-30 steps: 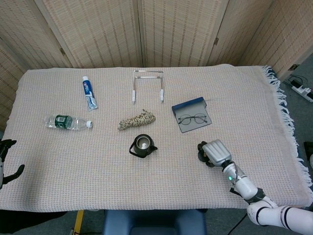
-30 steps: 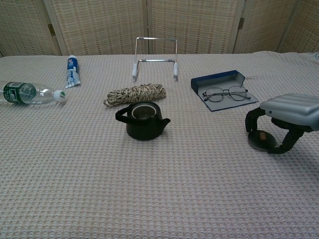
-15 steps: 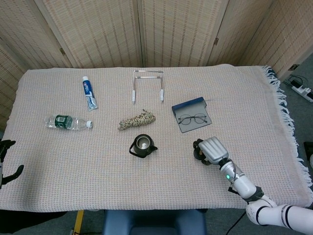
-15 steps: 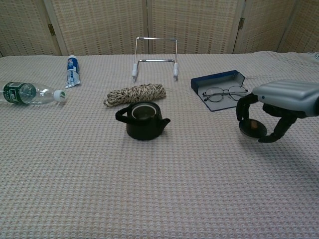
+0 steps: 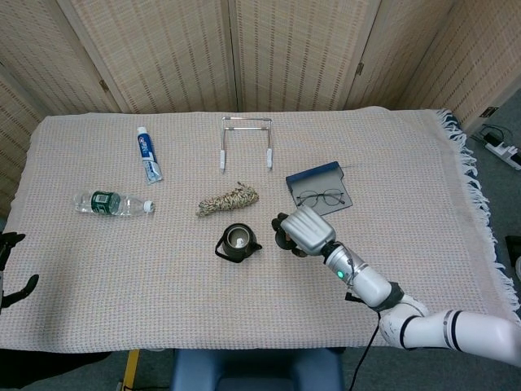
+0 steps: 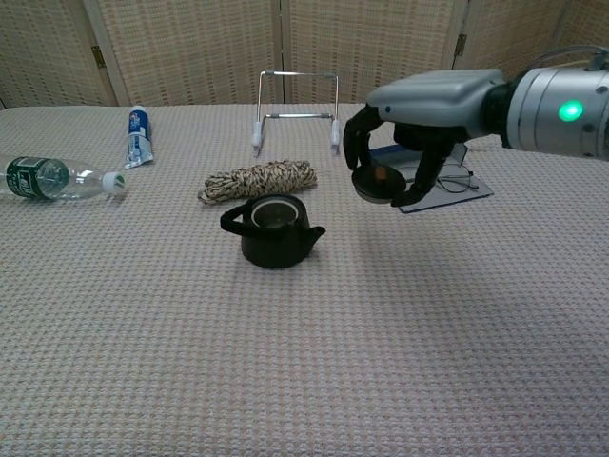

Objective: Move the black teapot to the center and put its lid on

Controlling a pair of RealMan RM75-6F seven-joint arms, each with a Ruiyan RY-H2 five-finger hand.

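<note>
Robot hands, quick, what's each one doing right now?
Right robot hand: holding the teapot lid in the air, beside the black teapot.
Left robot hand: only partly visible at the table edge; open and empty.

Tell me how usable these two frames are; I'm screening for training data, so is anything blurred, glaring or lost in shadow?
Head view: even, soft light, sharp throughout; only the left hand is cropped at the frame edge. Chest view: the right hand holding the lid is sharp, its green light slightly bloomed; a faint shadow lies under the black teapot; no glare on the cloth.
</note>
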